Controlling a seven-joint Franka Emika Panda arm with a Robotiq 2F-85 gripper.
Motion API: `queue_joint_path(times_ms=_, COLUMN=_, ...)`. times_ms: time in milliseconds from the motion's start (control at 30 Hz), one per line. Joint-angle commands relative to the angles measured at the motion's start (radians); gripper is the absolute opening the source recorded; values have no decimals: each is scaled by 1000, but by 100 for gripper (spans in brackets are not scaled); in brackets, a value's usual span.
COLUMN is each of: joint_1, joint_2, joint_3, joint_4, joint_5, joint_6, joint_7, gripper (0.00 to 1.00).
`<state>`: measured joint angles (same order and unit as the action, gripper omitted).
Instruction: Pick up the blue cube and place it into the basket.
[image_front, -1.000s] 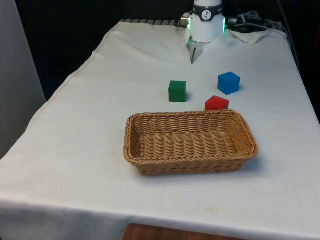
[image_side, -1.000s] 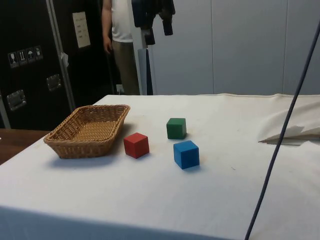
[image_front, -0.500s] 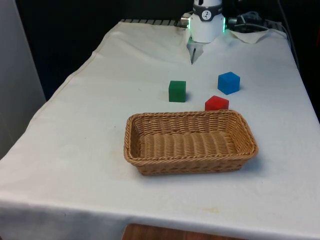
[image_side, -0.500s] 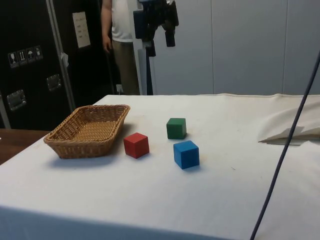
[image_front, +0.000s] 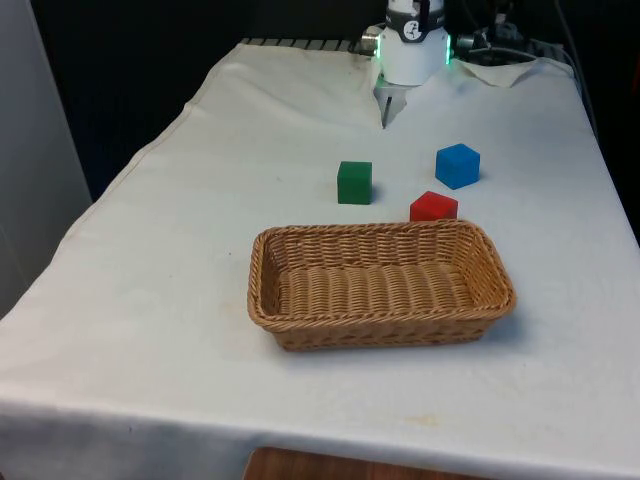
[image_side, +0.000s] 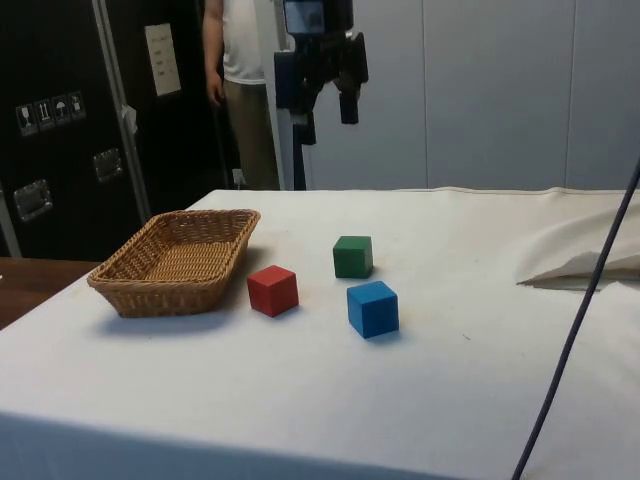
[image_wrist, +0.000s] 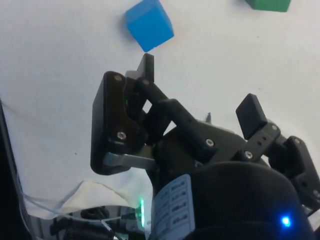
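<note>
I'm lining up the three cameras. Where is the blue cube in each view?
Front view: blue cube towards the right, beyond the basket.
Side view: blue cube near the middle, nearest the camera of the three cubes.
Wrist view: blue cube on the cloth, beyond the fingers.
Shared landmark: the green cube.

The basket (image_front: 380, 283) is being carried by the desk (image_front: 170, 260) toward its near edge in the front view. Behind it, toward the far edge, the red cube (image_front: 433, 206) is lying just beside the basket's rim. The blue cube (image_front: 457, 165) is sitting farther back toward the front view's right, and the green cube (image_front: 354, 182) toward its left, all three apart.
</note>
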<state>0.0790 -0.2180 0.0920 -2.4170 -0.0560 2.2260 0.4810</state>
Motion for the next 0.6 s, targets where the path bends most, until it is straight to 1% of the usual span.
queue_joint_path(times_ms=0, joint_1=4, joint_2=-10, joint_3=5, joint_4=-21, joint_5=12, joint_6=29, joint_7=12, gripper=100)
queue_joint_path(times_ms=67, joint_1=3, joint_2=-13, joint_3=12, joint_4=-37, joint_5=20, joint_6=47, joint_7=20, gripper=100)
queue_joint_path(times_ms=100, joint_1=0, joint_2=-7, joint_3=14, joint_4=-33, joint_5=15, joint_6=38, joint_7=16, gripper=100)
queue_joint_path(times_ms=133, joint_1=3, joint_2=-16, joint_3=18, joint_4=-52, joint_5=26, joint_6=64, joint_7=27, gripper=100)
queue_joint_path(times_ms=400, joint_1=4, joint_2=-22, joint_3=42, joint_4=-110, joint_5=53, joint_6=130, joint_7=55, gripper=100)
queue_joint_path(times_ms=433, joint_1=0, joint_2=-14, joint_3=41, joint_4=-99, joint_5=45, joint_6=114, joint_7=49, gripper=100)
queue_joint_path(times_ms=467, joint_1=4, joint_2=-23, joint_3=47, joint_4=-124, joint_5=63, joint_6=145, joint_7=59, gripper=100)
queue_joint_path(times_ms=567, joint_1=4, joint_2=-25, joint_3=55, joint_4=-150, joint_5=76, joint_6=172, joint_7=66, gripper=100)
